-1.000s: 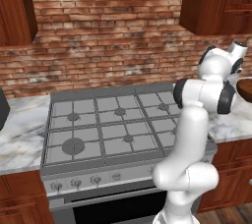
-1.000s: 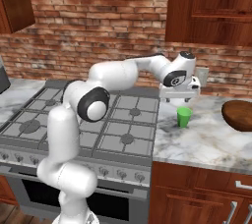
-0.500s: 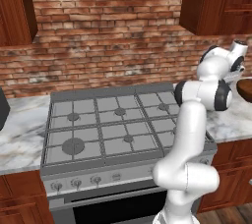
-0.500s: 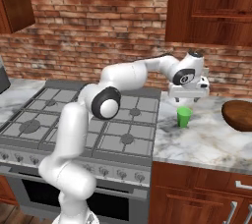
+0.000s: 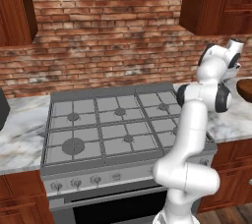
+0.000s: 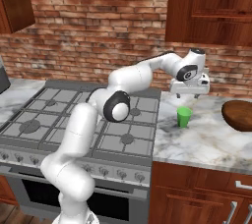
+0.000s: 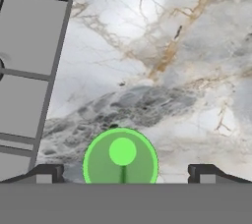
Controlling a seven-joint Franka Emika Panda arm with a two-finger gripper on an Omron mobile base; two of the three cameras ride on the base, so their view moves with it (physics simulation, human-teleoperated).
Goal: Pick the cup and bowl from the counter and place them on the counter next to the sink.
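Hovered above green cup [image 6: 184,117] on marble table [image 6: 206,142], gripper [image 6: 190,93] spread wide, holding nothing. Sat right of gas stove [image 6: 74,120]. Wooden bowl [image 6: 238,115] well apart, further right.

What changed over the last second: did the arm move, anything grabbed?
The arm swung rightward, away from the stove; the pincer went from slightly left of the green cup to directly over it, hanging above, apart from it. Nothing was grabbed or released; the pincer is open and empty. The cup stands upright at the same spot on the marble counter, and the wooden bowl has not moved.
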